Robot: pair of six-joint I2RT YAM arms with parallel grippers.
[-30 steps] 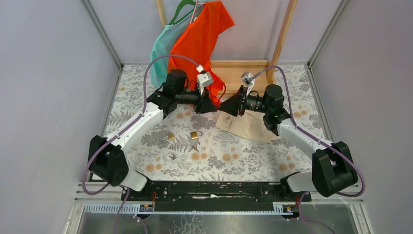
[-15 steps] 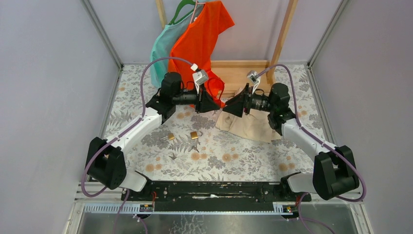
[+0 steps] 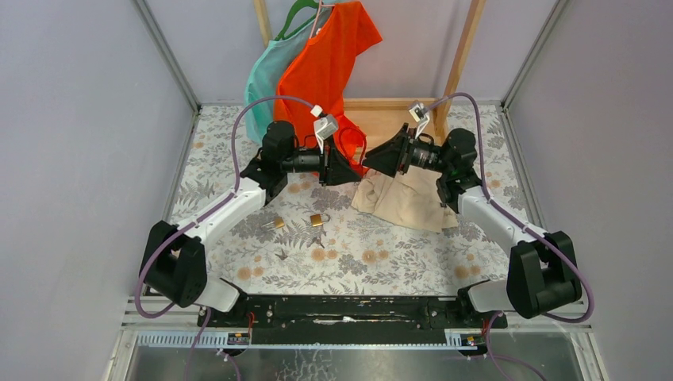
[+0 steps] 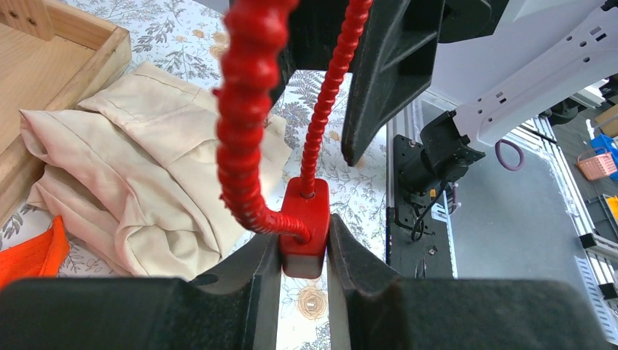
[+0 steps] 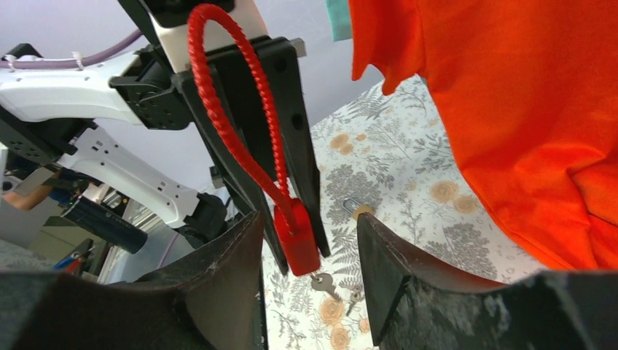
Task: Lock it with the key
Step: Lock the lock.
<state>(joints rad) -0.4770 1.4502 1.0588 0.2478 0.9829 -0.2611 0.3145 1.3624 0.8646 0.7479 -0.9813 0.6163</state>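
While the left gripper (image 4: 304,237) clamps the red cable lock (image 4: 312,208) by its body above the far middle of the table (image 3: 381,255), the right gripper (image 5: 308,230) faces it from the right with its fingers spread, apparently not touching it. A key (image 5: 321,281) lies on the table.

- Left gripper (image 3: 351,169) and right gripper (image 3: 371,163) nearly meet above the bench's far middle.
- A red cable lock (image 3: 364,148) loops up between them.
- A brass padlock (image 3: 317,219) lies mid-bench.
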